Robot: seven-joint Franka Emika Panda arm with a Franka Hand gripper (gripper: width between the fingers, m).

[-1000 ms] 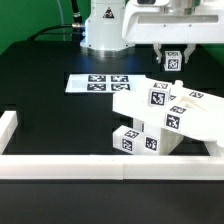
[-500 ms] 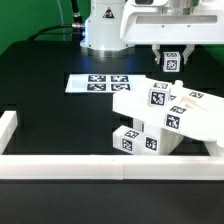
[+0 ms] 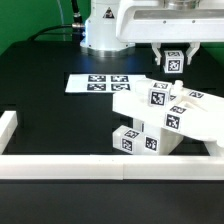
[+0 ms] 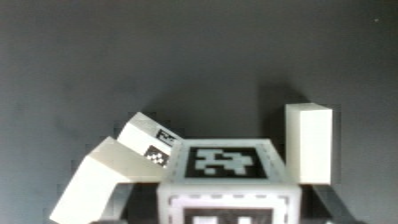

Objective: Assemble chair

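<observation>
While lifted slightly higher, fingers (image 3: 174, 60) seemingly clamp tagged chair part (image 3: 174, 58), assembly (image 3: 160, 118) unmoved.

A black table top (image 3: 50, 110) fills the scene. The marker board (image 3: 98, 83), thin, flat and white with two rows of black-and-white tags, lies on it toward the far side. A long low white border rail (image 3: 90, 166) runs along the near edge, and a short white piece (image 3: 7, 127) turns up from it at the exterior view's left.
</observation>
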